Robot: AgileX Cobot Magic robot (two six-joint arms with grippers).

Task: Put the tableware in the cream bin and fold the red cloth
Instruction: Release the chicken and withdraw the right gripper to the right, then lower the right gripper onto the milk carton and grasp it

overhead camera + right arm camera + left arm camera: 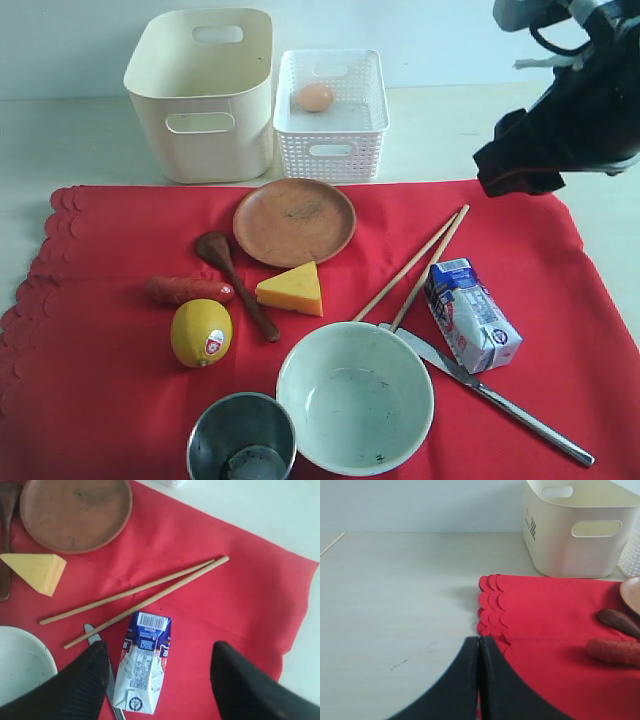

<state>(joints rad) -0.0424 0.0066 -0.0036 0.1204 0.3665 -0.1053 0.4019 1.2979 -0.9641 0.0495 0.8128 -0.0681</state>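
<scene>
Right gripper (160, 650): the jaws are spread wide and nothing is held; it is hung over the milk carton (142, 665), near the right edge of the red cloth (210, 545).
Left gripper (479, 645): the fingers are pressed together with nothing seen between them; it is poised well above where bare table (395, 605) meets the cloth's scalloped edge.
Cloth edges: the scalloped edge is on the left in the exterior view, with straight edges at the back and right; the near edge is cut off by the frame.
Cream bin (200, 150): set upright just behind the cloth's far edge, at the left.
Basket (330, 150): white, placed just beside the bin, with an egg (314, 97) inside.
Tableware: all of it is laid on the cloth. The plate (294, 221) is near the far edge, with the spoon (235, 275) just to its left. The chopsticks (410, 270) are slanted right of centre. The bowl (350, 400) and cup (215, 420) are side by side at the near edge. The knife (500, 400) is angled from the bowl's rim toward the near right.
Food: the sausage (190, 290), lemon (201, 332) and cheese (292, 290) are grouped around the spoon.
Open room: bare table is seen left of the cloth and behind its right half; the cloth beyond the carton is uncovered.
</scene>
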